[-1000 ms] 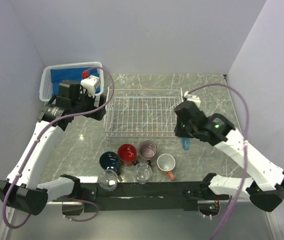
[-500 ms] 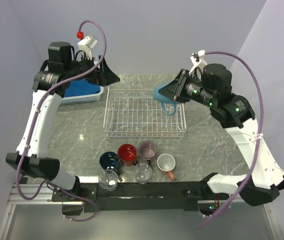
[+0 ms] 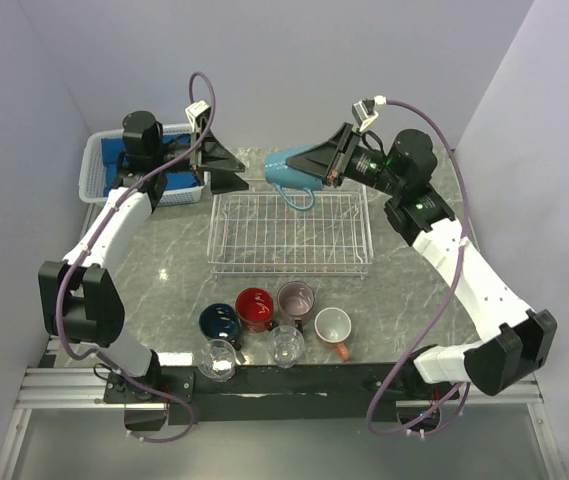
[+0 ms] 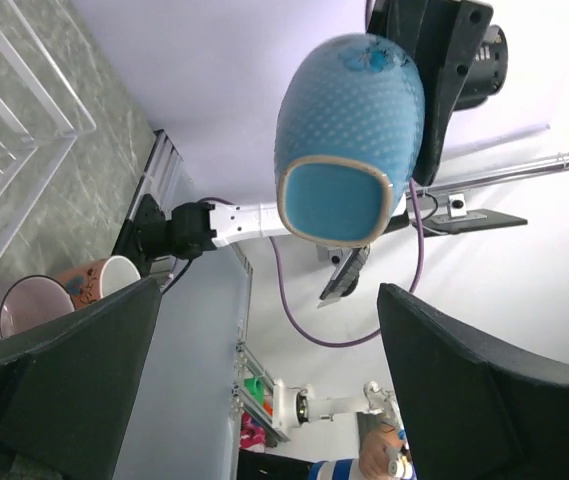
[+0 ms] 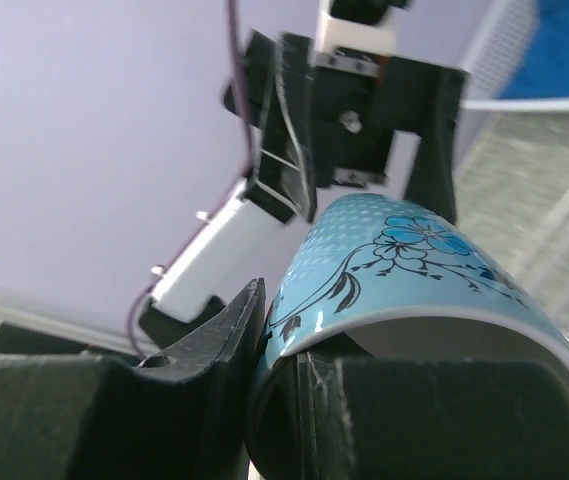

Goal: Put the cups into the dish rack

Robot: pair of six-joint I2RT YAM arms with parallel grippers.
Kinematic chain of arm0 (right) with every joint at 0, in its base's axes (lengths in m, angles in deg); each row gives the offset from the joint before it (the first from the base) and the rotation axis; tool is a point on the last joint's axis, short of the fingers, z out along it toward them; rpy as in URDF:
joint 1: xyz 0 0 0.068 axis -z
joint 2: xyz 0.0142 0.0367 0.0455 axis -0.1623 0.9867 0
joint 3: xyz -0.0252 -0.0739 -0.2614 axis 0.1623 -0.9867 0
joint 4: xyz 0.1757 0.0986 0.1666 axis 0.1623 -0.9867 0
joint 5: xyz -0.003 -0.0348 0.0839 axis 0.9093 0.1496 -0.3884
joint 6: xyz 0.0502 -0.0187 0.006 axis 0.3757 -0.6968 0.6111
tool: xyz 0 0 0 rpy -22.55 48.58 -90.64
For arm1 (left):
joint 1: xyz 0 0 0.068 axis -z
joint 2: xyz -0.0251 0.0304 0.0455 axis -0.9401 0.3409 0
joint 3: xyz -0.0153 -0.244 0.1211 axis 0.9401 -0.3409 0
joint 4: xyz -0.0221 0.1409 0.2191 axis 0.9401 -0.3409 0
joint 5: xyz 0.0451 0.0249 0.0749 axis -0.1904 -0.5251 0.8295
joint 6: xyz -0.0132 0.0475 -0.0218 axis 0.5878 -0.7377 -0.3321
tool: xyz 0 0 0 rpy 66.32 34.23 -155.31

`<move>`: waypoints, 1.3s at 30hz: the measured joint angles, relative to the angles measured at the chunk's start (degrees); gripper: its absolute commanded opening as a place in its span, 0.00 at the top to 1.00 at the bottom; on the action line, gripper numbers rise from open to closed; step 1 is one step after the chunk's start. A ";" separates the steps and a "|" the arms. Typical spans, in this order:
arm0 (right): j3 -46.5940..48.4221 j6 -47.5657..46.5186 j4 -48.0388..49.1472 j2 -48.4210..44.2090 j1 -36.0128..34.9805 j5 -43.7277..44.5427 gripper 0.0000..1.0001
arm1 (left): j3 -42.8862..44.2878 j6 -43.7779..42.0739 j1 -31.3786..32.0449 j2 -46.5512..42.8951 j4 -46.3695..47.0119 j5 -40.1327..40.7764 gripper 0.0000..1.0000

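**Worktop** (image 3: pixel 414 290): grey marbled surface with an arm base at each near corner.

**Dish rack** (image 3: pixel 289 235): white wire grid with low sides. It sits flat at the middle of the worktop, toward the far edge, and holds no cups.

**Light-blue mug** (image 3: pixel 294 165): held in the air over the rack's far edge and lying on its side. Its base faces the left arm and its handle is on the side toward the rack. The right wrist view shows a dotted glaze with a dark flower print.

**Right tool** (image 3: pixel 329 165): clamped on the mug's rim, one finger inside the mouth and one outside against the wall.

**Left tool** (image 3: pixel 236 170): raised near the far edge, with its jaws spread wide and holding nothing. It faces the mug's base, close to it but not touching.

**Navy mug** (image 3: pixel 220 321), **red mug** (image 3: pixel 255 308), **mauve mug** (image 3: pixel 295 298), **salmon-orange mug** (image 3: pixel 333 327): upright in a loose row at the middle of the near edge, listed from the left. The last is white inside.

**Left clear glass** (image 3: pixel 217 359): upright, just nearer the edge than the navy mug.

**Right clear glass** (image 3: pixel 286 343): upright, just beside the red and mauve mugs on their near side.

**White plastic basket** (image 3: pixel 92 175): at the far left corner, partly behind the left arm, with a **blue cloth** (image 3: pixel 114 152) inside.
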 measured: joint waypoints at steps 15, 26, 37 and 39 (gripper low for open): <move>-2.51 11.23 18.93 6.78 -0.52 -3.45 1.00 | 3.89 1.20 2.21 -0.31 2.45 -0.02 0.04; -2.32 18.45 30.53 13.88 -2.73 -3.63 1.00 | 4.81 2.12 4.87 1.44 3.43 0.44 0.04; -1.97 25.75 39.43 18.64 -4.61 -3.82 1.00 | 5.70 2.12 4.87 3.54 3.30 0.72 0.04; -1.92 26.80 40.63 19.17 -4.81 -3.72 1.00 | 5.86 2.10 4.79 3.54 3.23 0.57 0.01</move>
